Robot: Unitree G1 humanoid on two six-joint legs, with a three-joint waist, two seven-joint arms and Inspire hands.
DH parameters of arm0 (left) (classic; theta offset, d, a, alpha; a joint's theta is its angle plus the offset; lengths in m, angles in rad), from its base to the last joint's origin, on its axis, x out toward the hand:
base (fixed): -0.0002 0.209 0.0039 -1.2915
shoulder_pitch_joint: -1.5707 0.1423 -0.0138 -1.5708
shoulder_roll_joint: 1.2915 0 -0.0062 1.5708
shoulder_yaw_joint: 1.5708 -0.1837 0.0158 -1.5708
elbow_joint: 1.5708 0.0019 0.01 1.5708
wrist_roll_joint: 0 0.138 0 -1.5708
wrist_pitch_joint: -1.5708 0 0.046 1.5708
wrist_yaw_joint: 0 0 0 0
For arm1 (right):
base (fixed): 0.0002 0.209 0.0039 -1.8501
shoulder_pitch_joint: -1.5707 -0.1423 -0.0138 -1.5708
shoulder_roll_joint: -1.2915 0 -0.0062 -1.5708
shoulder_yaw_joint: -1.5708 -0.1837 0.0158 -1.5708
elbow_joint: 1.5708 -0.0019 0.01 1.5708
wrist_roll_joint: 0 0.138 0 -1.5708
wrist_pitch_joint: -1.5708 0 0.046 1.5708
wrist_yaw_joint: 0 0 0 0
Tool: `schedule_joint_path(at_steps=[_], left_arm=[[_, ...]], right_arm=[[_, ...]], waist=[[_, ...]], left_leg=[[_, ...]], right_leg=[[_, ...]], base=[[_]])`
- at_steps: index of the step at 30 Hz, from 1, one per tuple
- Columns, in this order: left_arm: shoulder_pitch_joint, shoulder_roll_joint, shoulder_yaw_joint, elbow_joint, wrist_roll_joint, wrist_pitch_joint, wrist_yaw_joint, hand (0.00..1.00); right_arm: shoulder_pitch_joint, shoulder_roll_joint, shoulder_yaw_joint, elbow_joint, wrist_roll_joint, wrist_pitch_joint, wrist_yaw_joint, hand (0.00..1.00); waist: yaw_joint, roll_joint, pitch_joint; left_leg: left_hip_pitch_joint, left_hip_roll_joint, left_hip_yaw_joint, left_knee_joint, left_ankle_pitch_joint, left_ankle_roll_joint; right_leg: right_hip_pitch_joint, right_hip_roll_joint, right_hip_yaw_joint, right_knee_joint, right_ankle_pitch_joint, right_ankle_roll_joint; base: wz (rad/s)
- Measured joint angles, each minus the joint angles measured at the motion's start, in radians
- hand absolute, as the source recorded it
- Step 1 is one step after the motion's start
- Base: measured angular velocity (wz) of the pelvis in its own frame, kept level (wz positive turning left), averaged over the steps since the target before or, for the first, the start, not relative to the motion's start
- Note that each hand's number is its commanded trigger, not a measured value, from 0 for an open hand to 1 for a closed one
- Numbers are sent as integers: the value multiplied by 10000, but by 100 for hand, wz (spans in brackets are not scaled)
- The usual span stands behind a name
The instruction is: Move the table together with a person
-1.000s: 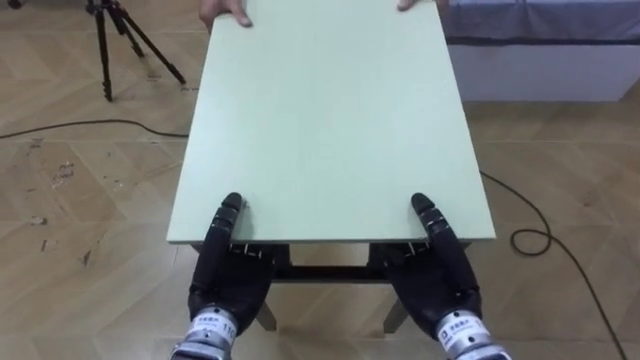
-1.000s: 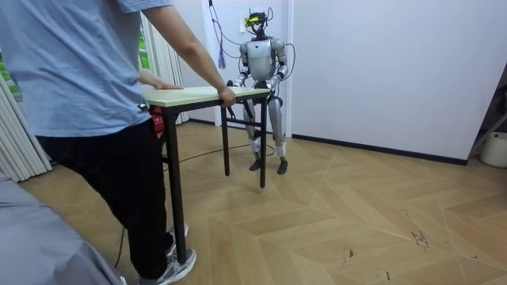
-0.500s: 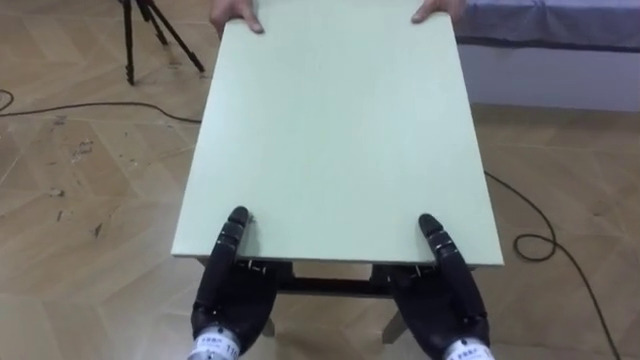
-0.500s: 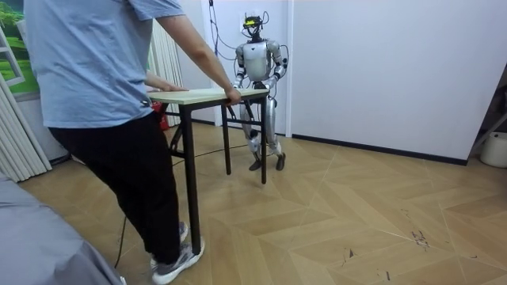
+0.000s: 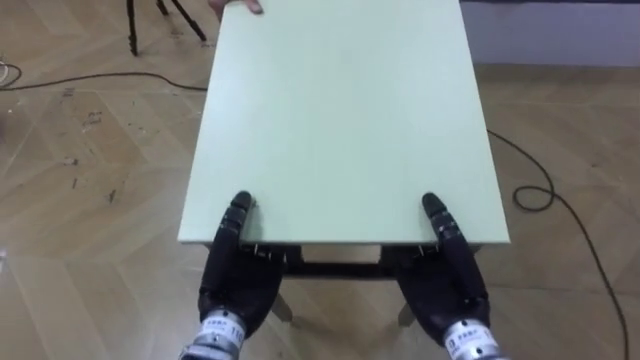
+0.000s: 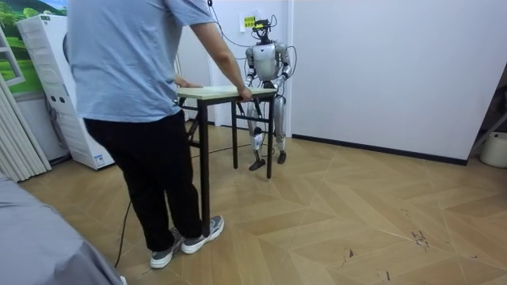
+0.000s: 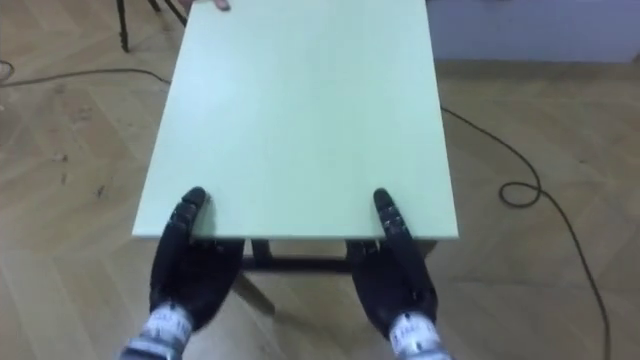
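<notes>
**Desk** (image 5: pixel 345 120): pale green top on a dark frame, bare of any load. It sits level between the robot and a person (image 6: pixel 135 95), with its long axis running from one to the other. Each carrier has a short end, probably so the load is shared and the top stays flat. The room view does not settle whether the legs clear the wooden floor (image 5: pixel 90 180).

**Left hand** (image 5: pixel 232 285): at the left corner of the near short edge. The thumb lies over the top and the palm is just below the rim. The rest of the fingers pass under the top and are hidden, so the hold reads as a clamp on the edge.

**Right hand** (image 5: pixel 445 290): at the right corner of the same edge, mirroring the left, with its thumb on the top and the remaining fingers underneath. The wide, even spacing likely guards against the top twisting.

**Person's hand** (image 5: pixel 235 4): resting on the far short edge at its left corner. In the room view both of the person's arms reach down to that end, and the person stands facing it.

**Robot's position**: upright at the desk's far end in the room view, close to the white wall (image 6: pixel 380 71).

**Tripod** (image 5: pixel 150 20): on the floor beyond the far left corner, apart from the desk. It looks like the nearest obstacle on that side.

**Stage, as judged**: mid-carry, both ends held.
</notes>
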Motion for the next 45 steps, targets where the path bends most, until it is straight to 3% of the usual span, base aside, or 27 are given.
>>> schedule_joint_path(at_steps=[1, 3, 4, 5, 6, 7, 9, 10, 11, 12, 13, 14, 15, 16, 17, 18, 20, 23, 26, 28, 32, 36, 38, 39, 41, 43, 45], left_arm=[[38, -3, -3, -1, -3, 0, 0, 100], [106, -30, -9, -2, -21, 1, 6, 100], [117, -42, -96, 11, -19, 8, 70, 100], [117, -35, -155, 29, -9, 20, 108, 100], [116, -29, -229, 36, 80, 96, 158, 100], [110, -21, -277, 35, 229, 113, 175, 100], [108, 22, -311, -8, 223, 155, 179, 100], [92, 44, -293, -36, 237, 148, 176, 100], [97, 16, -296, -23, 259, 143, 176, 100], [162, -52, -303, -35, 276, 133, 166, 100], [198, -2, -196, -160, 262, 83, 140, 100], [160, 34, -171, -162, 271, 64, 145, 100], [95, 103, -149, -158, 381, -1, 165, 100], [70, 157, -125, -186, 476, -25, 150, 100], [37, 146, -129, -189, 494, -9, 150, 100], [-17, 104, -146, -191, 497, 46, 153, 100], [10, 65, -146, -292, 607, 43, 151, 100], [-196, 168, 56, -552, 919, 41, 156, 100], [-557, 251, 96, -604, 920, 50, 154, 100], [-753, 259, 120, -622, 1015, 13, 154, 100], [-811, 384, 132, -616, 1170, 38, 157, 100], [-613, 446, 104, -475, 1191, 129, 148, 100], [-545, 434, 40, -473, 1194, 124, 139, 100], [-521, 395, 31, -475, 1194, 109, 131, 100], [-469, 288, 46, -418, 1168, 109, 131, 100], [-373, 130, -25, -408, 1126, 110, 140, 100], [-361, 45, -52, -403, 1136, 110, 142, 100]], right_arm=[[3, -10, -42, 1, -17, 95, -2, 100], [13, -9, -84, 6, -33, 175, -45, 100], [123, -36, -163, 1, -1, 205, -52, 100], [218, -35, -214, -9, 1, 215, -52, 100], [472, -1, -292, -97, 51, 193, -52, 100], [621, 30, -297, -149, 131, 137, -47, 100], [720, -61, -252, -290, 287, 74, -47, 100], [677, -124, -73, -311, 409, -71, -72, 100], [665, -132, -17, -310, 476, -128, -106, 100], [569, -240, -16, -304, 520, -120, -158, 100], [392, -191, 73, -310, 496, -107, -281, 100], [428, -147, 102, -315, 496, -120, -290, 100], [487, 24, 124, -314, 506, -127, -306, 100], [488, 99, 137, -309, 511, -132, -313, 100], [485, 77, 127, -312, 531, -148, -308, 100], [453, 20, 81, -320, 525, -207, -262, 100], [454, 24, 66, -362, 527, -206, -242, 100], [453, 380, 66, -550, 532, -209, -240, 100], [83, 421, 86, -567, 543, -268, -240, 100], [-90, 415, 100, -536, 669, -323, -240, 100], [-64, 435, 105, -443, 899, -146, -234, 100], [-56, 429, 110, 58, 954, -127, 54, 100], [23, 416, 154, 77, 953, -241, 117, 100], [21, 382, 165, 75, 924, -271, 174, 100], [32, 288, 168, 86, 885, -349, 178, 100], [34, 212, 178, 84, 881, -496, 170, 100], [29, 186, 176, 76, 858, -589, 168, 100]], waist=[[-108, -49, -19], [-325, -184, -9], [-477, -213, 1], [-628, -222, 1], [-874, -331, -17], [-916, -485, -59], [-921, -595, -62], [-888, -808, 17], [-887, -865, -4], [-660, -483, -270], [-588, -462, -287], [-750, -636, -273], [-912, -1047, -259], [-796, -1305, -248], [-705, -1317, -228], [-608, -1183, -140], [-535, -1098, -149], [-567, -1500, -141], [-295, -1701, -129], [-154, -1644, -112], [-43, -1550, -60], [420, -1279, -37], [569, -1070, -40], [636, -940, -43], [669, -886, -12], [610, -700, -3], [495, -588, 49]], left_leg=[[-206, -201, -12, -19, 235, 170], [-449, -504, 29, -114, 549, 466], [-542, -527, 120, -119, 719, 578], [-557, -512, 155, -131, 803, 597], [-558, -391, 510, -237, 983, 585], [-540, -302, 1037, -466, 1202, 536], [-563, -224, 1576, -688, 1437, 508], [-600, -392, 1722, -667, 1510, 501], [-699, -493, 1569, -686, 1532, 510], [-1091, -501, 1042, -914, 1791, 659], [-1276, -371, 987, -1008, 2022, 762], [-1244, -477, 962, -1059, 2104, 791], [-1184, -699, 1021, -1093, 2185, 851], [-1249, -800, 1165, -967, 2241, 803], [-1335, -782, 1225, -847, 2259, 797], [-1479, -664, 1263, -677, 2261, 795], [-1611, -577, 1318, -942, 2403, 810], [-2131, -468, 2016, -1037, 2683, 1015], [-2925, -431, 2489, -558, 2801, 1121], [-3485, -89, 2512, -213, 2900, 1067], [-3801, 553, 2592, -333, 3387, 943], [-3351, 926, 2514, -1726, 4749, 567], [-3099, 983, 2102, -2709, 5591, 75], [-3007, 976, 1531, -3169, 6071, -553], [-3085, 937, 1150, -1902, 5184, -477], [-2982, 1098, 1026, 549, 3253, -531], [-2540, 1231, 792, 1614, 2321, -754]], right_leg=[[-56, -210, 47, -250, 302, 594], [-84, -486, 244, -601, 821, 1129], [-181, -774, 438, 126, 689, 867], [-238, -976, 602, 890, 273, 651], [-244, -1454, 1059, 2559, -793, 558], [-142, -1842, 1475, 3804, -1621, 690], [368, -2349, 1719, 4911, -2335, 901], [477, -2269, 1946, 4692, -2407, 1199], [437, -2164, 1974, 4498, -2350, 1358], [410, -1664, 2272, 3626, -2102, 1896], [469, -1650, 2525, 4137, -2153, 1641], [680, -1887, 2450, 4835, -2317, 1554], [1191, -2330, 2432, 5847, -2415, 1501], [1608, -2441, 2517, 6222, -2314, 1380], [1780, -2446, 2522, 6089, -2334, 1379], [1860, -2287, 2460, 5545, -2448, 1382], [1937, -2079, 2427, 4882, -2513, 1474], [2078, -1989, 2550, 4853, -3035, 1444], [2652, -1918, 2735, 3273, -4231, 1448], [2954, -1586, 2659, 1987, -4785, 1318], [2949, -984, 2227, 1433, -4851, 1142], [2723, -175, 2150, 921, -4301, 469], [2646, 178, 1992, 678, -4011, 188], [2489, 222, 1819, 547, -3785, -61], [2374, 156, 1539, 515, -3592, -267], [2376, 160, 1319, 415, -3377, -439], [2350, 222, 1194, 369, -3257, -543]], base=[[17], [29], [50], [85], [90], [75], [28], [7], [-38], [-59], [-36], [24], [37], [9], [-28], [-27], [-22], [5], [-25], [-10], [5], [-20], [-7], [0], [-2], [20], [24]])
